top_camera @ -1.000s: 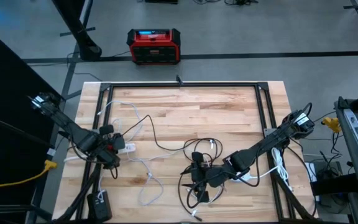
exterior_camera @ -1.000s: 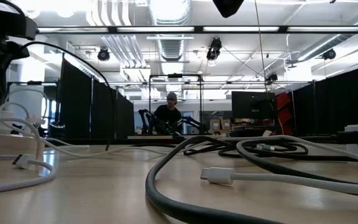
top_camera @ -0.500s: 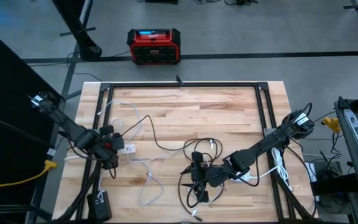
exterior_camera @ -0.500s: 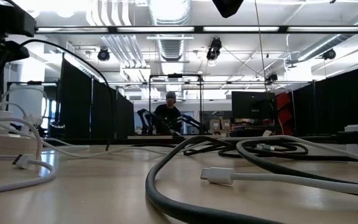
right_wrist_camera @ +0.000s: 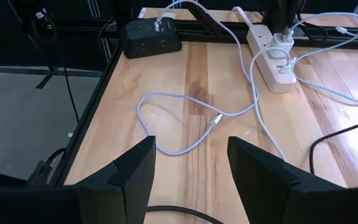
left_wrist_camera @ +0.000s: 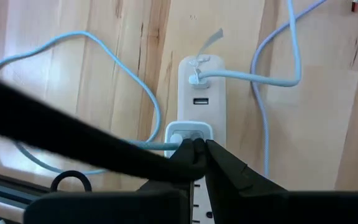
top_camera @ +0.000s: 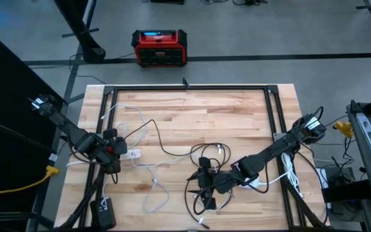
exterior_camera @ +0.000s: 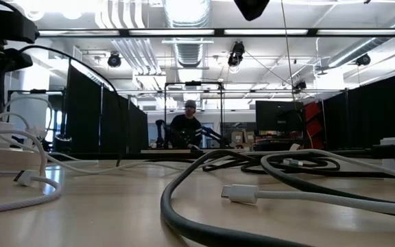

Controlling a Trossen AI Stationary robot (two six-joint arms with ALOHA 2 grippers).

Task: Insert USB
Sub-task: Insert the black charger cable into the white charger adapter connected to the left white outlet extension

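The left gripper (left_wrist_camera: pixel 196 148), fingers pinched shut on the end of a black cable, holds it at the power strip (left_wrist_camera: pixel 202 99) to seat it, while the right gripper (right_wrist_camera: pixel 190 162) waits open mid-desk.

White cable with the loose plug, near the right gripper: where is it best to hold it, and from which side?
Probably grip the plug from above, pinching across its narrow sides: it lies flat on the table, and the cord behind it is limp.

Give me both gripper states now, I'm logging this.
Left gripper: closed on the end of a black cable at the power strip.
Right gripper: open, empty.
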